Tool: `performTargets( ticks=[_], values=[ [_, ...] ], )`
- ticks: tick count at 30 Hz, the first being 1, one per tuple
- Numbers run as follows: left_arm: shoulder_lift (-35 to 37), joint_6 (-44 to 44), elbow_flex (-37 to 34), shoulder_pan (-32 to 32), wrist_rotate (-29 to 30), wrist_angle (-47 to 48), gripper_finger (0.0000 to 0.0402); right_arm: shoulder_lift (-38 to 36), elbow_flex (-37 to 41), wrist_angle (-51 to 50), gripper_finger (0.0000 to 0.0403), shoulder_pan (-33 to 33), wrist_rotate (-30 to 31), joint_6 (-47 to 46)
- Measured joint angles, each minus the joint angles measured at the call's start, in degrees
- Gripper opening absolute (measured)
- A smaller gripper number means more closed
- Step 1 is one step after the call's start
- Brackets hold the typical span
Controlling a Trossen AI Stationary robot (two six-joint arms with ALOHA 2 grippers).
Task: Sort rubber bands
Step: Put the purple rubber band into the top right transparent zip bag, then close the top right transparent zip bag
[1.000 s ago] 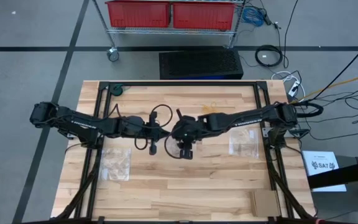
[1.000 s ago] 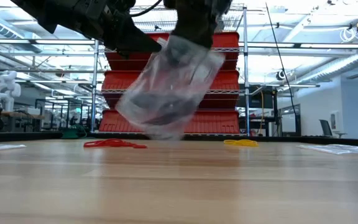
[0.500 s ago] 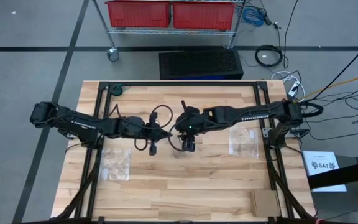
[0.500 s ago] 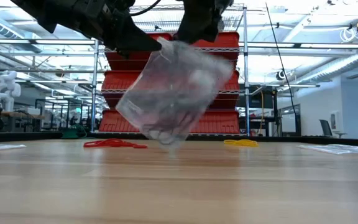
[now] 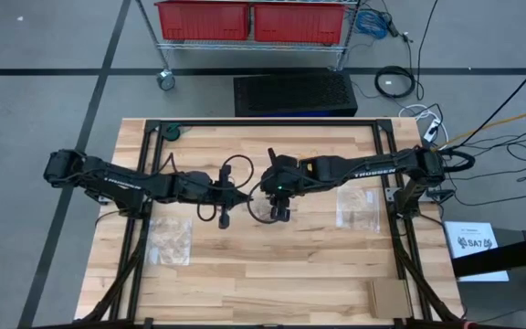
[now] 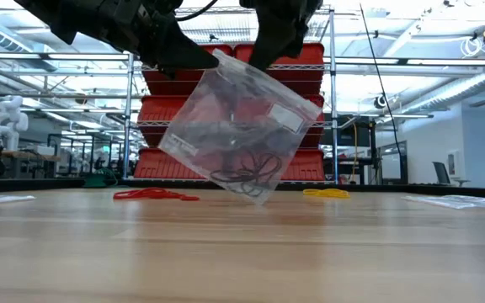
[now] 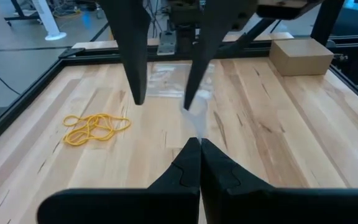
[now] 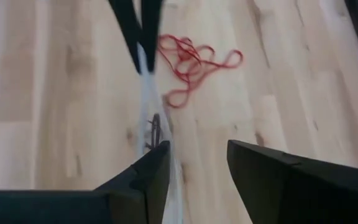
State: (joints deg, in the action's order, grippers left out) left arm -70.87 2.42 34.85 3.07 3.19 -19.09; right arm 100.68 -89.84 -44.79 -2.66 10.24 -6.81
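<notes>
Left gripper [image 5: 245, 196] is clamped tight on the corner of a clear bag [image 6: 238, 126], holding it in the air above the middle of the bench [image 5: 290, 274]. Black bands [image 6: 249, 171] sit in the bag's low corner. The left arm reaches in raised from the left edge. Right gripper [image 5: 278, 211], arm stretched in from the right edge and pointing down, stands half open just beside the bag, gripping nothing. Red bands [image 6: 154, 194] and yellow bands [image 6: 327, 193] lie loose on the bench behind. Two more flat bags [image 5: 170, 240] rest near the left and right edges.
</notes>
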Motion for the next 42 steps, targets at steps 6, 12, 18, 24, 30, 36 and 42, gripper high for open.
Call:
performTargets(
  ticks=[6,12,18,24,30,36,42],
  values=[
    [0.0,0.0,0.0,0.0,0.0,0.0,0.0000,0.0,-1.5,-4.7,0.0160,-0.1,2.2,0.0],
    [0.0,0.0,0.0,0.0,0.0,0.2,0.0000,0.0,-9.0,-18.8,0.0180,-0.1,3.5,-0.2],
    [0.0,0.0,0.0,0.0,0.0,0.8,0.0000,-4.0,-8.7,-28.4,0.0178,-0.4,3.6,-6.3],
    [1.3,1.0,0.1,0.6,2.9,1.7,0.0000,-10.3,-0.6,-22.3,0.0161,-3.4,6.3,-9.9],
    [-0.7,2.1,5.1,4.0,8.6,7.9,0.0000,-13.3,7.5,-17.4,0.0128,-6.2,6.6,-11.7],
    [-8.2,3.9,12.6,8.5,9.5,11.1,0.0000,-13.3,12.6,-14.1,0.0062,-8.8,6.3,-12.0],
    [-17.8,3.0,17.2,11.6,9.5,15.8,0.0000,-13.4,16.3,-12.5,0.0007,-13.6,6.4,-16.1]
  ],
)
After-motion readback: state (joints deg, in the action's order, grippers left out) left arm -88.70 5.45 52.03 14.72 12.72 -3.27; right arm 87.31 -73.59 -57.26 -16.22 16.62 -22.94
